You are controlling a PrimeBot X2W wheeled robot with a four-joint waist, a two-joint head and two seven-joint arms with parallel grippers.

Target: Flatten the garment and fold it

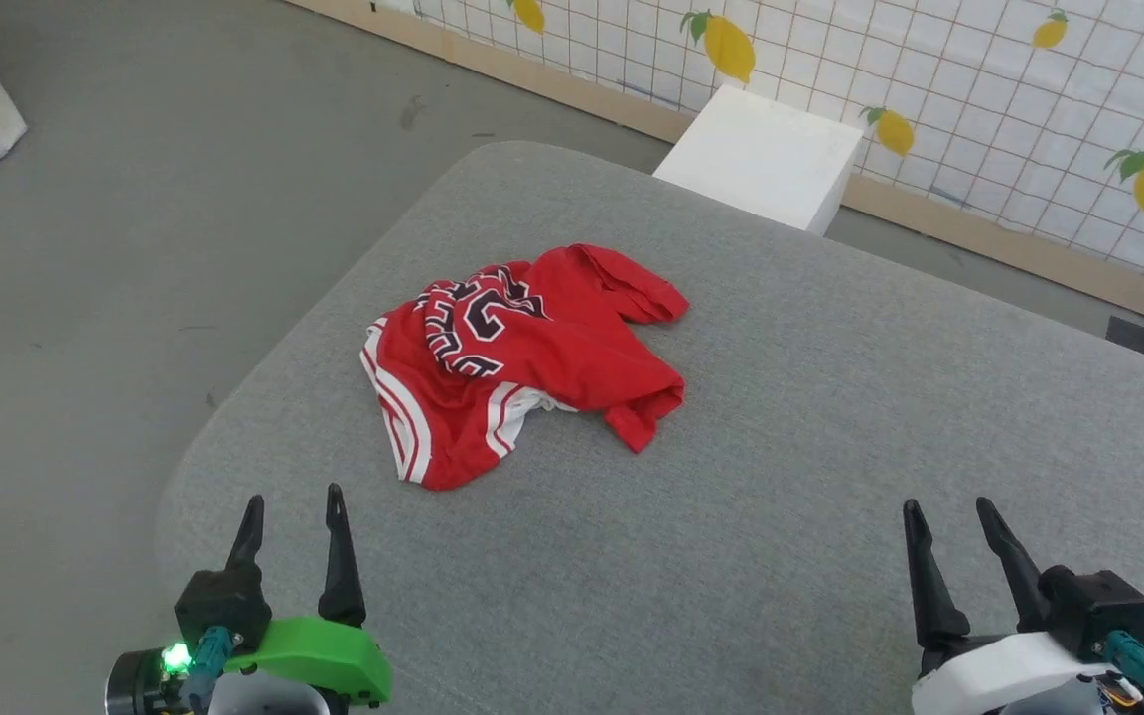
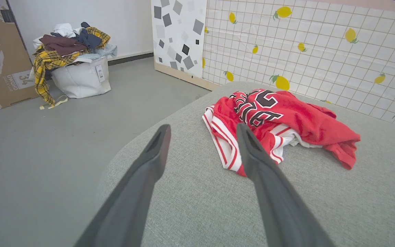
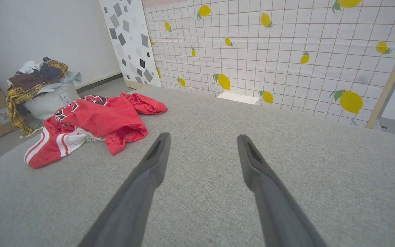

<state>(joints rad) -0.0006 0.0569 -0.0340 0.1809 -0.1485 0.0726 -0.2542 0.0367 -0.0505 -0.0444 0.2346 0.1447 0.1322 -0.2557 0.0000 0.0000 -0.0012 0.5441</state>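
The garment (image 1: 522, 362) lies on the table (image 1: 810, 477) close to its left edge, about midway between the near-left and far-left corners. That puts it ahead of my left gripper (image 1: 294, 497) and a little to its right. My right gripper (image 1: 947, 503) sits well apart from it, with a broad stretch of bare grey cloth between them. I judge the left arm is the nearer one for a first grab, while the right would have to reach across and forward. Both grippers hover low by the near edge with their fingers spread and nothing between them. The heap's long axis runs slantwise, from a striped end nearest the near-left corner up towards the far right, where a rolled red fold points at the far edge. The garment is crumpled, not spread out. It is mostly red, with the black-and-white print creased over on itself on top, red-white striped trim along the left and near side, and a bit of white cloth peeking out from under the middle. A loose red flap hangs off its near right. From the left wrist view the striped end looks closest to my fingers, though I cannot tell whether it is a sleeve or the hem.
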